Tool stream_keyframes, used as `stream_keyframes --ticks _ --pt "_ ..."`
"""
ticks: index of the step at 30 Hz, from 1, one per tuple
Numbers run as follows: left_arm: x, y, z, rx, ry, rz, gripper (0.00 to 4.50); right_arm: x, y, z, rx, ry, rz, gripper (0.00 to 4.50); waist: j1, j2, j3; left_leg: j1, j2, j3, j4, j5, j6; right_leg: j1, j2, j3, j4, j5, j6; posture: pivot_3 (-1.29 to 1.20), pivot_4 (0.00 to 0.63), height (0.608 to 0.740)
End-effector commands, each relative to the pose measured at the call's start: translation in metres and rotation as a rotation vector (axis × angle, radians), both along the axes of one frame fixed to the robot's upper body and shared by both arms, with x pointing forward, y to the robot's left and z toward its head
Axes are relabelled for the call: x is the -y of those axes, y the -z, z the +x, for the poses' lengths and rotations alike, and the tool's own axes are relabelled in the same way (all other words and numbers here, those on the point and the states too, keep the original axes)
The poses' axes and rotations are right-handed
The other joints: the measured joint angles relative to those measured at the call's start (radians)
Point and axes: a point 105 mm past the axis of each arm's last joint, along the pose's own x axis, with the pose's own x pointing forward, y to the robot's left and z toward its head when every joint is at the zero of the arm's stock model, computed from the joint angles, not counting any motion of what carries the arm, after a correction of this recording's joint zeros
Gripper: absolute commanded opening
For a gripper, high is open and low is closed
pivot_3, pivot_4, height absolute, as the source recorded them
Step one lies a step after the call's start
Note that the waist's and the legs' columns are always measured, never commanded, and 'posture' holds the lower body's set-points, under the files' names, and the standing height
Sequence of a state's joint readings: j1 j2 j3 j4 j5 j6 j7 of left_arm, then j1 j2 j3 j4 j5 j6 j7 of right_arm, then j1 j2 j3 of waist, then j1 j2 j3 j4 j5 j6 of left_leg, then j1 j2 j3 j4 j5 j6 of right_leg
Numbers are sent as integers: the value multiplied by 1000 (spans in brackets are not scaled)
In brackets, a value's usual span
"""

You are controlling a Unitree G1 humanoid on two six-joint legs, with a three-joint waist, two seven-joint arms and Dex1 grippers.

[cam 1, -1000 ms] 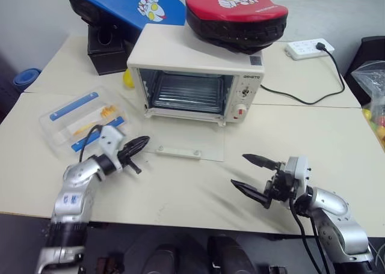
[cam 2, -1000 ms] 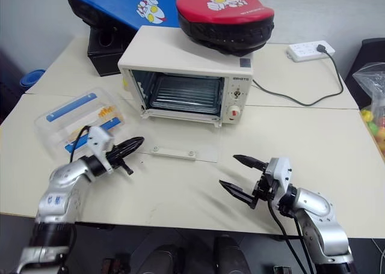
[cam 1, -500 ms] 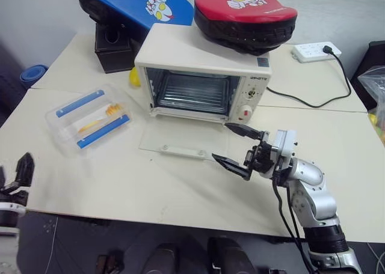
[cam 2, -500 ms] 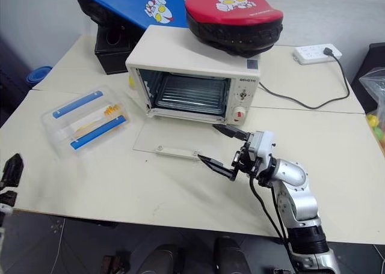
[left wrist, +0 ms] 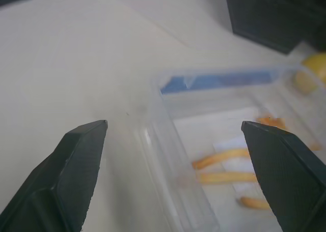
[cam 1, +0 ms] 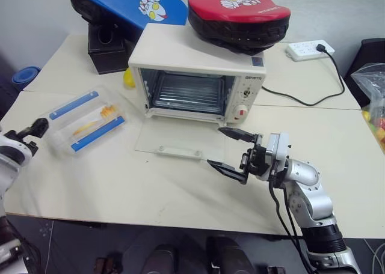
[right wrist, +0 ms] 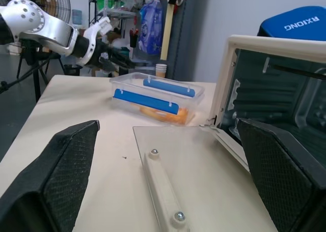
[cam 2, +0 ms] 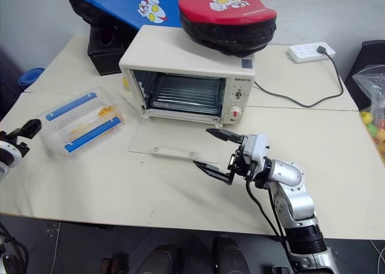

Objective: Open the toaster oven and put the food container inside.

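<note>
Left tool (cam 1: 37, 128) sits at the tabletop's (cam 1: 120, 184) left edge, fingers spread wide, nothing in them, aimed at the food container's (cam 1: 84, 121) near end, looks lined up to straddle it for a pick. Food container lies flat on the tabletop, left of the toaster oven (cam 1: 195, 82), lid on, blue clips along both long sides, yellow-orange food visible inside; not touched by either tool. Toaster oven door (cam 1: 180, 140) is already folded down flat onto the tabletop, bar handle up, rack cavity exposed, so the opening step looks done and the path in is free. Right tool (cam 1: 231, 149) hovers just off the door's right front corner, fingers also wide apart and empty, pointing left across the door; probably parked there clear of the opening. Remaining: grab the container, carry it right, slide it onto the rack.
</note>
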State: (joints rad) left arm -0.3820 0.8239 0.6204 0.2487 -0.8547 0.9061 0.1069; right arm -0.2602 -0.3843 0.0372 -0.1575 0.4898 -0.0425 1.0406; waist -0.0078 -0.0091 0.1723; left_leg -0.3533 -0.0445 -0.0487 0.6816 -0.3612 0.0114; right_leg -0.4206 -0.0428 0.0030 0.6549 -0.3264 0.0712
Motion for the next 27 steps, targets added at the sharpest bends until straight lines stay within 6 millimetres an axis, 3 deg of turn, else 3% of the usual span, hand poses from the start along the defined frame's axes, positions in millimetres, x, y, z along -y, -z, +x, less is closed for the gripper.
stream_keyframes --ticks 1,4,10,14,17,22,27 --pt "-1 3 6 -101 23 12 4470 0 -10 -3 50 8 11 4500 1 0 0 -1 0 0 0 0 0 -2 0 0 0 0 0 0 150 740" --pt "1 11 10 -205 41 27 3897 2 -10 -2 44 26 18 4500 3 0 0 -2 0 1 1 0 0 -4 -1 1 2 0 0 0 150 740" --pt "-6 1 12 -145 28 22 2109 3 -10 -1 44 43 19 4500 2 0 0 -3 0 2 1 0 -1 -6 -1 1 3 0 0 0 150 740" --pt "-15 -10 2 -108 35 19 977 6 -10 2 48 61 14 4500 0 0 0 -3 0 3 1 1 -1 -6 -1 1 4 0 0 0 150 740" --pt "-6 -25 -3 -55 142 43 282 10 -7 2 36 73 4 4500 -3 0 0 -3 0 3 1 1 -1 -7 -1 1 4 0 0 0 150 740" --pt "16 -55 -10 -33 345 131 269 13 3 1 -9 67 -21 4500 6 -1 0 -5 0 2 1 1 -1 -7 -1 1 3 0 0 0 150 740" --pt "73 -69 -2 -62 572 188 269 14 8 3 -19 63 -37 4500 11 -1 0 -5 -1 1 1 1 0 -6 -2 1 2 0 0 0 150 740"
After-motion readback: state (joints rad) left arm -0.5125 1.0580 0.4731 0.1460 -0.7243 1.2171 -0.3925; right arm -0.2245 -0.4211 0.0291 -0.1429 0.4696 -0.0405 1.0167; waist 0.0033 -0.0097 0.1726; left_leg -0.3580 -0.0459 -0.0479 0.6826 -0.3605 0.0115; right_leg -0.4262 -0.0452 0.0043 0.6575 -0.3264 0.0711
